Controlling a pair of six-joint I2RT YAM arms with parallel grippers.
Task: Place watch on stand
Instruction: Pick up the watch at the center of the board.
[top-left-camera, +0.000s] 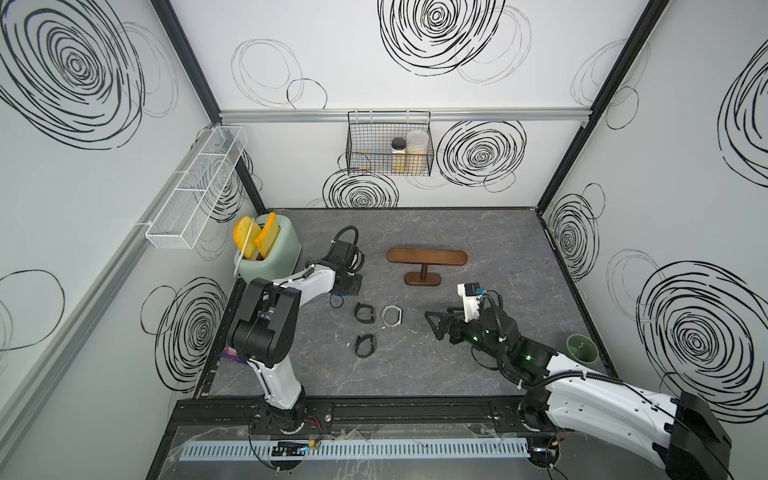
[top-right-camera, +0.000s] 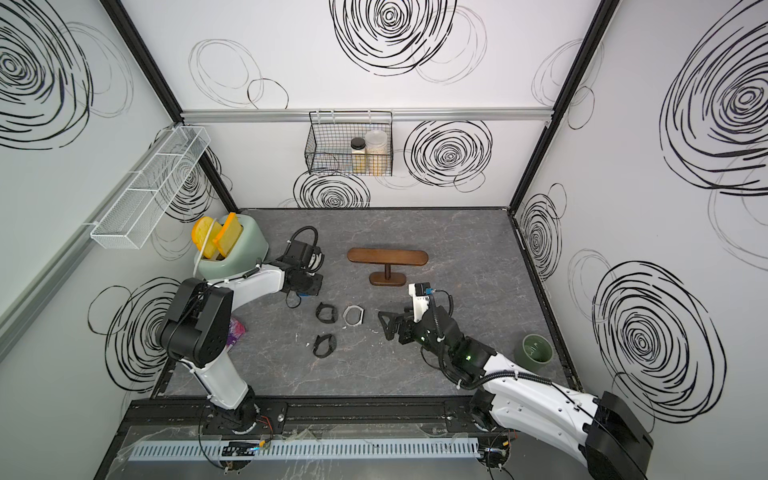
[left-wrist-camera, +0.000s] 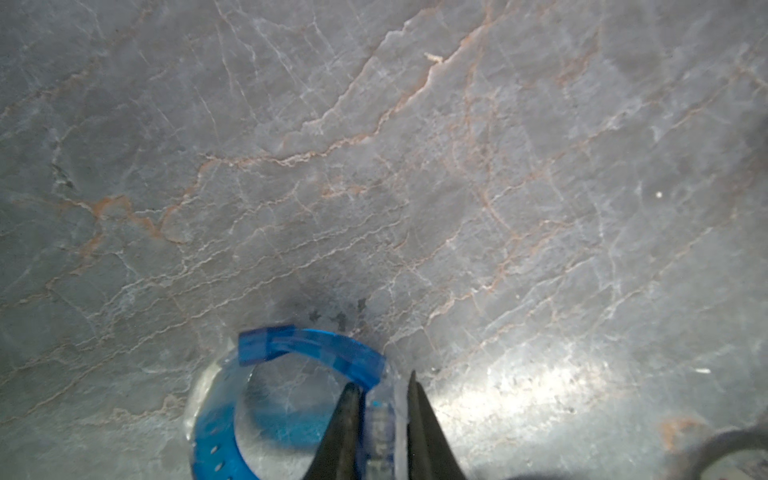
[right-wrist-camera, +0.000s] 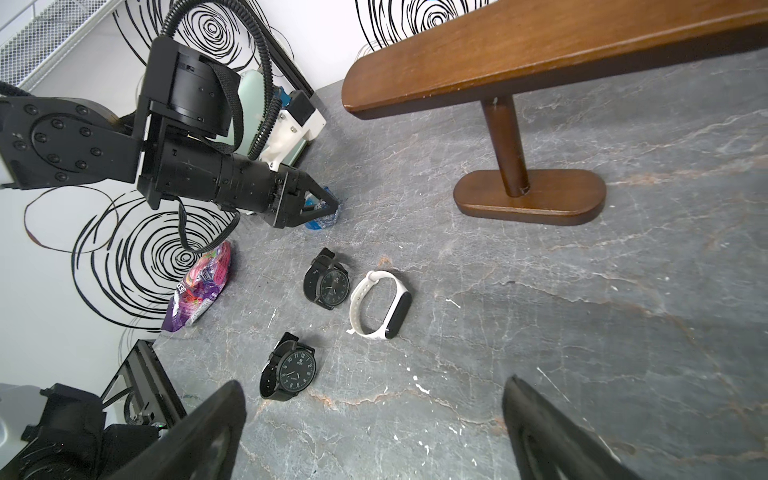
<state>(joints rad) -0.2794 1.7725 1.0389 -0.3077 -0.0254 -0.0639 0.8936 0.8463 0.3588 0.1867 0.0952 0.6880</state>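
Left pincer (left-wrist-camera: 382, 380) is nipped onto the strap of the blue watch (left-wrist-camera: 316, 349), which lies on the bench (top-left-camera: 478, 374) toward its left edge — grasped, seemingly not yet lifted. Right pincer (right-wrist-camera: 374, 384) gapes wide, empty. Nearer the back edge the stand (top-left-camera: 427, 256) is bare — carrying and hanging remain.

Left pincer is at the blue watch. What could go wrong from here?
1. The left pincer grips the blue watch only at its very tip; the watch may slip or swing on lifting.
2. Its looped strap must thread over one end of the stand; a miss could topple it.
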